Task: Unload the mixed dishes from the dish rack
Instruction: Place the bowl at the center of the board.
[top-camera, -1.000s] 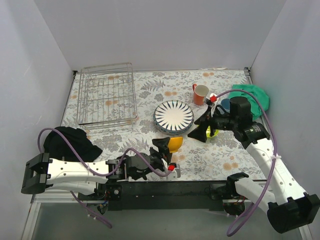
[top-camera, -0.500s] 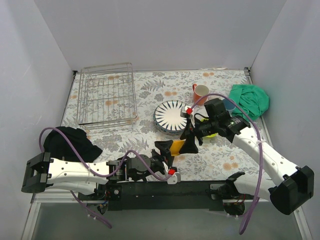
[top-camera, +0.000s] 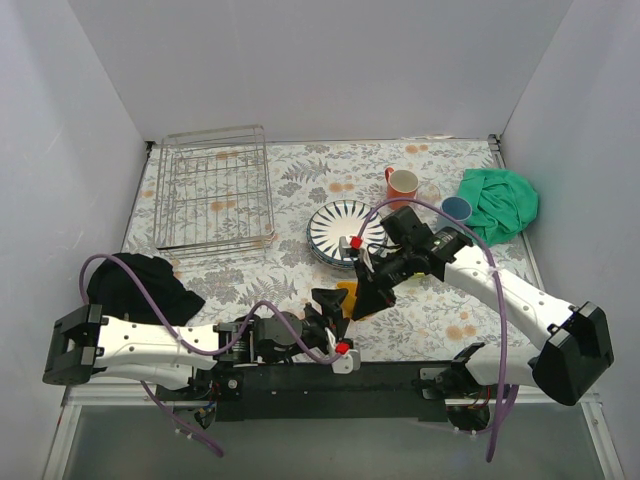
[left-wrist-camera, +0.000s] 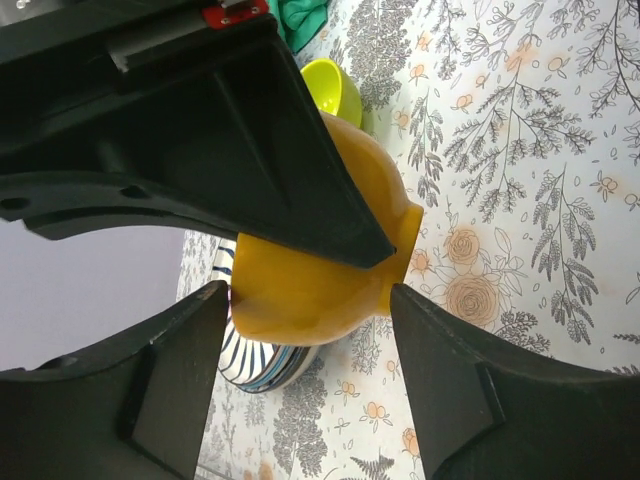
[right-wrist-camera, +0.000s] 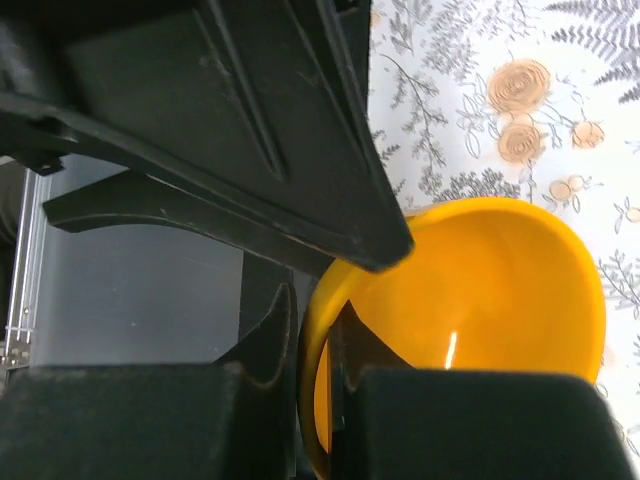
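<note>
The orange-yellow bowl (top-camera: 347, 291) hangs well above the table near the front, between my two grippers. My left gripper (top-camera: 330, 300) holds it across its body, a finger (left-wrist-camera: 170, 390) on each side. My right gripper (top-camera: 362, 293) comes in from the right and is shut on the bowl's rim, which shows pinched between its fingers in the right wrist view (right-wrist-camera: 318, 330). The silver dish rack (top-camera: 215, 190) stands at the back left with nothing in it. The striped plates (top-camera: 338, 230) are stacked mid-table. A lime-green bowl (left-wrist-camera: 335, 88) sits beyond the orange one.
An orange mug (top-camera: 402, 186), a clear glass (top-camera: 430, 193) and a light-blue cup (top-camera: 456, 209) stand at the back right beside a green cloth (top-camera: 500, 200). A black cloth (top-camera: 140, 285) lies at the front left. The right arm reaches across the front right of the table.
My right arm swung left from the lime-green bowl to the orange-yellow bowl and closed on its rim. The left gripper kept holding the bowl, shifting only slightly.
</note>
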